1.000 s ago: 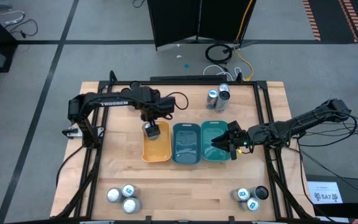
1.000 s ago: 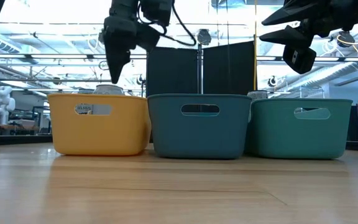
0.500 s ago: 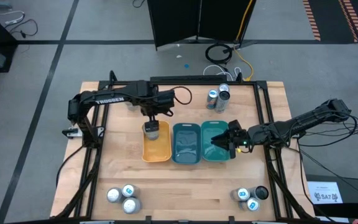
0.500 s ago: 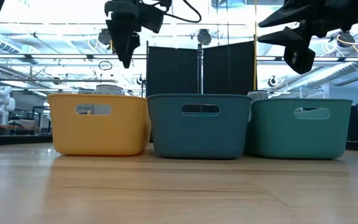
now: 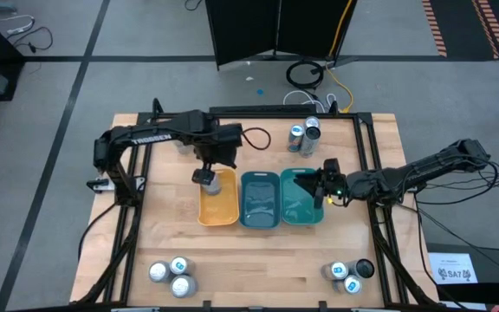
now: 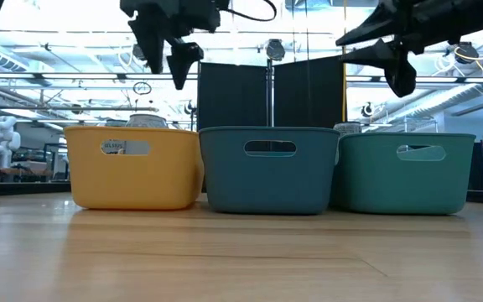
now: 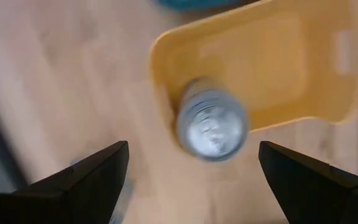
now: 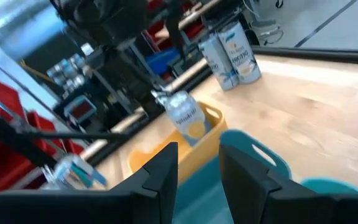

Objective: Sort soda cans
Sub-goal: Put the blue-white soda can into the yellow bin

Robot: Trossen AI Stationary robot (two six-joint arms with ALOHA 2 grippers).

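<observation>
A silver soda can [image 5: 212, 183] [image 7: 211, 124] stands upright on its base in the far end of the yellow tray [image 5: 220, 208]. My left gripper [image 5: 203, 176] [image 7: 192, 146] hovers above it, open wide and touching nothing. My right gripper [image 5: 320, 186] [image 8: 199, 149] hangs open and empty over the lighter teal tray [image 5: 300, 210]. Three cans stand near the far edge, right of centre. Three cans [image 5: 171, 275] stand at the near left corner. Three more, one of them dark [image 5: 351, 275], stand at the near right corner.
Three trays stand side by side mid-table: the yellow one, a dark teal one [image 5: 260, 199] and the lighter teal one. The low view shows their walls [image 6: 268, 172] with both grippers well above the rims. Bare wood lies between the trays and the near can groups.
My left gripper has risen from just above the yellow tray and turned about, drifting a little toward the table's far left. The silver can has stayed standing in the tray. My right gripper has turned and shifted slightly toward the far edge over the lighter teal tray.
</observation>
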